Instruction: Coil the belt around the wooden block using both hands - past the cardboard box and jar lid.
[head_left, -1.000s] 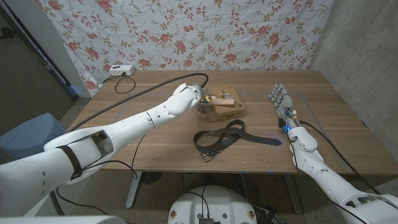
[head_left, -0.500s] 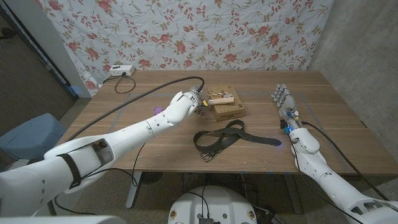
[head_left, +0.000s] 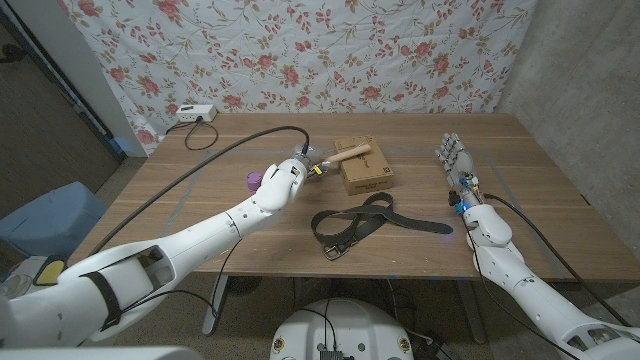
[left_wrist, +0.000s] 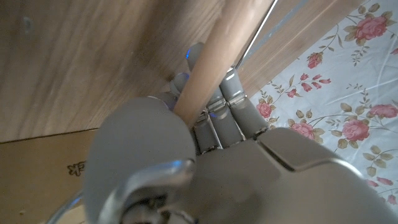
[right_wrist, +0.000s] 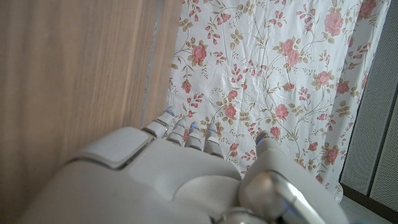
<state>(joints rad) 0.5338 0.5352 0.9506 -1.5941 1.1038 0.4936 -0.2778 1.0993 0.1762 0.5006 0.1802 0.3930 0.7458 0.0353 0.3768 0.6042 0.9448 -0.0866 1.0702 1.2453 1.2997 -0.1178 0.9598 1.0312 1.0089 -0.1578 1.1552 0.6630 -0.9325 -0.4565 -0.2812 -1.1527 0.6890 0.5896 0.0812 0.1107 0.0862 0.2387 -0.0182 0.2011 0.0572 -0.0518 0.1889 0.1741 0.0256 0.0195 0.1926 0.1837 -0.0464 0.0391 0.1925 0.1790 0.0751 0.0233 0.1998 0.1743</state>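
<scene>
My left hand (head_left: 296, 170) grips the wooden block (head_left: 349, 151), a pale bar jutting out over the cardboard box (head_left: 364, 172); in the left wrist view my fingers (left_wrist: 231, 99) wrap the block (left_wrist: 214, 56). Dark print marks the box's side, too small to read. The belt (head_left: 362, 222) lies looped on the table (head_left: 230, 140) in front of the box, apart from both hands. A purple jar lid (head_left: 253, 180) sits beside my left wrist. My right hand (head_left: 456, 166) stands empty, fingers loosely apart.
</scene>
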